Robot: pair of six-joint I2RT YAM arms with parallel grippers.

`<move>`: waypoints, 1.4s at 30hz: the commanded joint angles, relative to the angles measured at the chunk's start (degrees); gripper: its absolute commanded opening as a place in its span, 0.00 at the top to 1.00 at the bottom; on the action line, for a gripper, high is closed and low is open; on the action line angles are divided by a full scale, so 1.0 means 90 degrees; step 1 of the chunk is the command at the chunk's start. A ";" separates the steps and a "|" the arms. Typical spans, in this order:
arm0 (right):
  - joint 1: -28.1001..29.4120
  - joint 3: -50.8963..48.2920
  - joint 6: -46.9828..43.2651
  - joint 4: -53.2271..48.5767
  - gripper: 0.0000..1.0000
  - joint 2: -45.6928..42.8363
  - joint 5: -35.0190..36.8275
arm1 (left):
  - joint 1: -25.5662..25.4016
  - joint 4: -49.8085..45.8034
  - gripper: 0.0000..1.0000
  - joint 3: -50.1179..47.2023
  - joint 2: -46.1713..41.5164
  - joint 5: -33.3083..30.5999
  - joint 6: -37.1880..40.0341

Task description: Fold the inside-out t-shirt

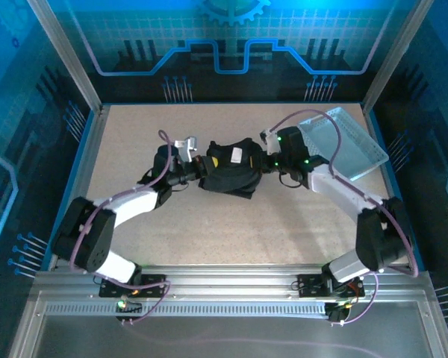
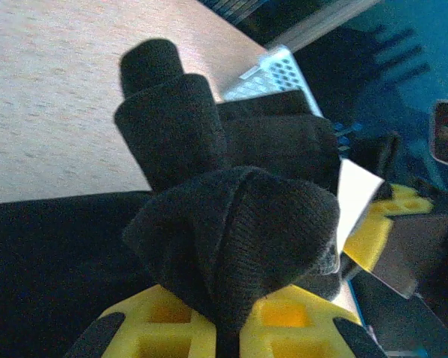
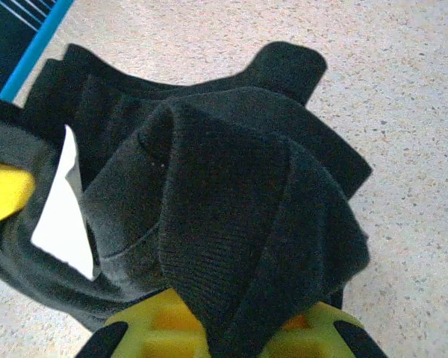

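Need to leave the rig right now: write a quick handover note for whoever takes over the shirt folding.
Left gripper: shut on the t-shirt.
Right gripper: shut on it too.
The t-shirt is bunched mid-table between them, white label showing; tray far right, apart.
Done: both sides gripped.
Left: no neat fold yet; flatten and fold.

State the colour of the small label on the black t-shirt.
White: the small label on the black fabric t-shirt, best in right wrist view.
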 commanded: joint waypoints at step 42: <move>-0.0018 -0.0110 0.0217 -0.1068 1.00 -0.1370 0.0513 | -0.1355 -0.1856 1.00 0.0726 -0.0537 -0.2273 0.0159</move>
